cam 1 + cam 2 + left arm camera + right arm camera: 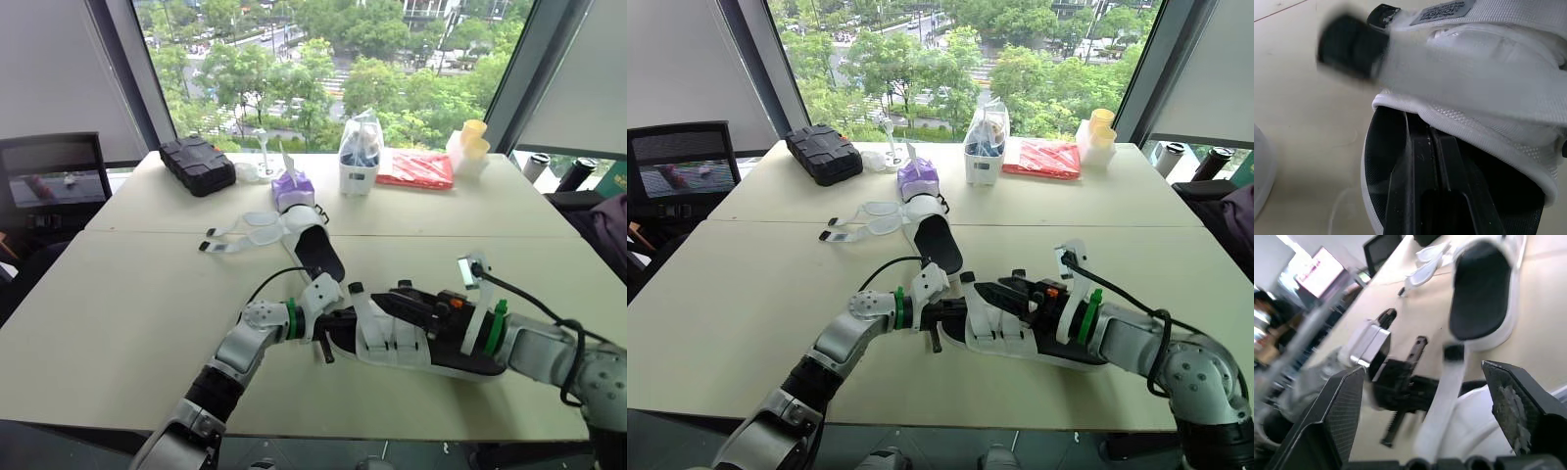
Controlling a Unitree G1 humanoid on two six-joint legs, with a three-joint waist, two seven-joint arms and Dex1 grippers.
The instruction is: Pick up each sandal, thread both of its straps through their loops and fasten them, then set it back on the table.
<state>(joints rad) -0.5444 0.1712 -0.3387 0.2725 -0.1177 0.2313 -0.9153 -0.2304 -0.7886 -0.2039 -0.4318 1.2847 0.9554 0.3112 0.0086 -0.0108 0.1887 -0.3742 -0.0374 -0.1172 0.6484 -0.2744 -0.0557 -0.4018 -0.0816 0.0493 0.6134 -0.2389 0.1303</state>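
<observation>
The near sandal (392,343), white with a black footbed, lies across the table's front between my two grippers. My left gripper (336,328) is at its toe, and in the left wrist view its fingers (1425,186) lie pressed together on the footbed under the front strap (1474,73). My right gripper (416,305) hovers over the sandal's middle, open wide. A loose white strap (1444,396) with a black tip rises between its fingers (1337,416) without touching them. The second sandal (315,250) rests mid-table, its straps (245,230) spread open to its left.
Along the table's far edge stand a black case (196,164), a purple object (292,186), a clear container holding a bag (360,157), a red packet (416,168) and yellow cups (473,142). A dark chair (54,181) stands off the left side.
</observation>
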